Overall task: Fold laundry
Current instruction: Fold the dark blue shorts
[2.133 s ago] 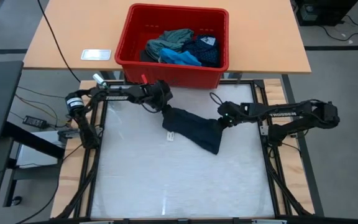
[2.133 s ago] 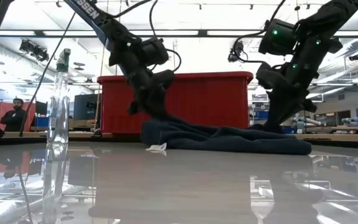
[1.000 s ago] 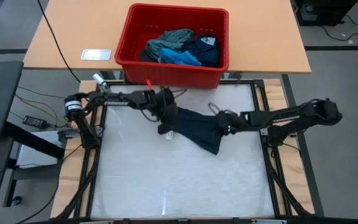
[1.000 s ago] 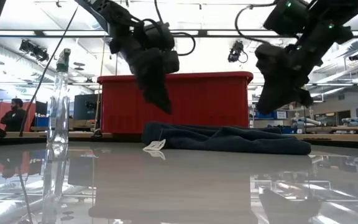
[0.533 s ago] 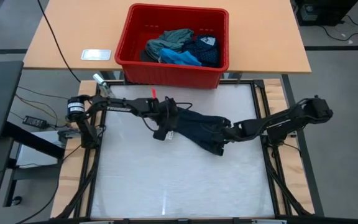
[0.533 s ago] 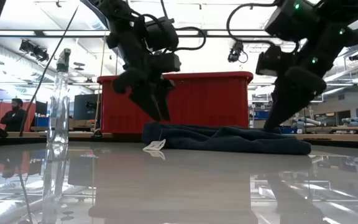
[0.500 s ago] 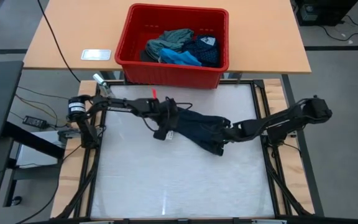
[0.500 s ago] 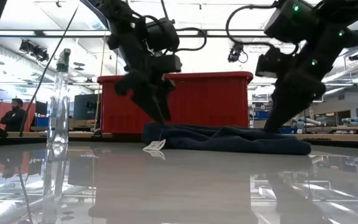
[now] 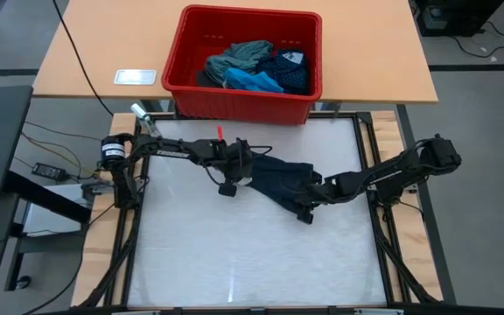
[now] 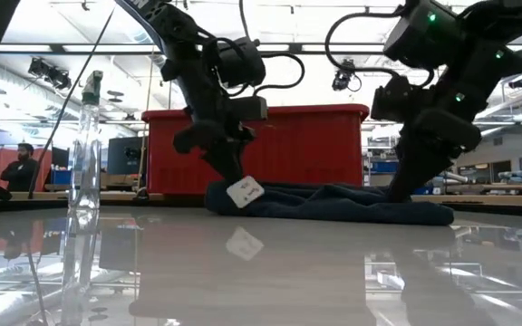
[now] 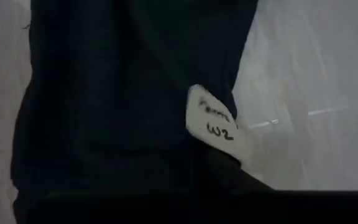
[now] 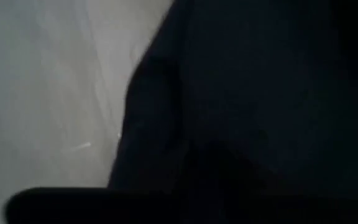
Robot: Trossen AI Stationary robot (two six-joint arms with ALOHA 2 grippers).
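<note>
A dark navy small garment (image 9: 278, 179) lies crumpled along the far middle of the table, with a white tag (image 10: 246, 192) at its left end. My left gripper (image 9: 232, 181) is down at that left end, shut on the cloth. In the left wrist view the tag (image 11: 213, 121) hangs against dark cloth. My right gripper (image 9: 308, 208) is down at the garment's near right corner (image 10: 406, 192). The right wrist view shows dark cloth (image 12: 260, 93) close up beside the pale table top. A bright blue piece (image 9: 254, 81), a grey-green shirt (image 9: 239, 57) and a navy dotted piece (image 9: 289, 72) lie in the red bin. My left gripper holds the dark navy garment by its left end (image 10: 229, 192), next to the white tag, coming slanting down from above and from the table's left. That end is raised a little, the tag hangs clear of the table, and the remaining cloth lies on the table.
The red plastic bin (image 9: 175, 70) stands on the wooden table beyond the far edge. A clear plastic bottle (image 10: 85, 154) stands at the far left corner. A person (image 10: 18, 167) stands far off in the room. The near half of the table (image 9: 252, 262) is bare.
Both grippers have come down and toward the near edge onto the garment, the left to its left end and the right to its near right corner. The left end has been raised slightly. The white tag has lifted off the table and now hangs in the air.
</note>
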